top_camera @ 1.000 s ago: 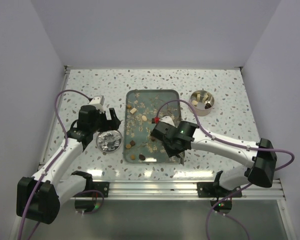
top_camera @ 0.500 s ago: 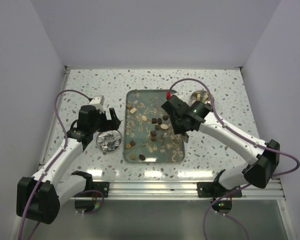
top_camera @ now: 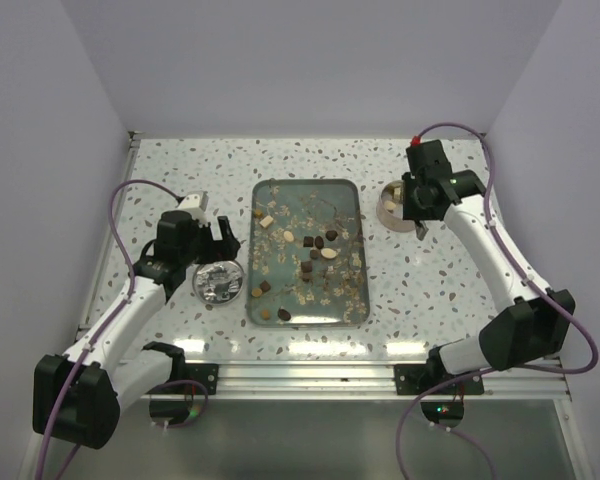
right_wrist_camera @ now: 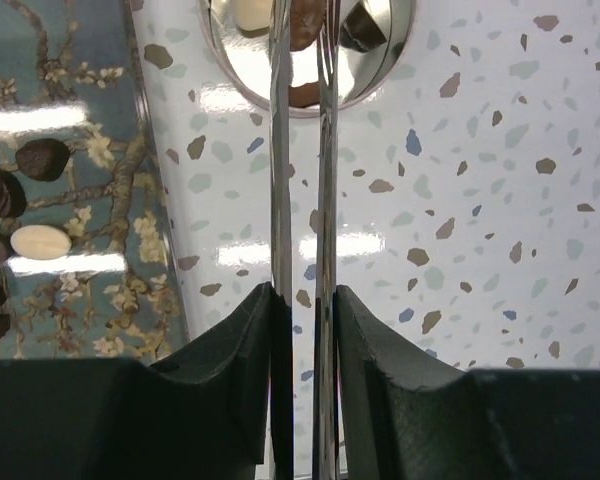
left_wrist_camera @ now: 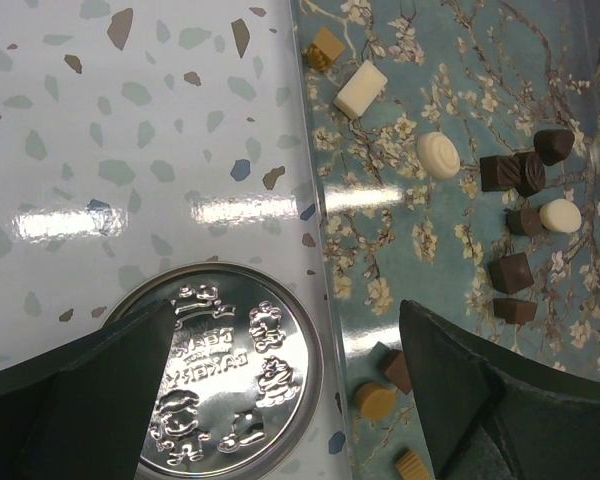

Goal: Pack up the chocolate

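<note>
Glossy speckled table [left_wrist_camera: 130, 130]; shiny embossed metal lid [left_wrist_camera: 235, 375]; polished metal tweezers [right_wrist_camera: 280, 150] (mirror-bright) in matt black right claw [right_wrist_camera: 302, 300].

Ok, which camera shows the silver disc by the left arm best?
The left wrist view: the silver disc sits close, its embossed figures and lettering clear, though the left hand covers its edges. The top view shows it whole but tiny. The right wrist view misses it.

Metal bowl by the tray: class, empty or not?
Not empty: the metal bowl holds cream and brown chocolates, seen in the right wrist view.
</note>
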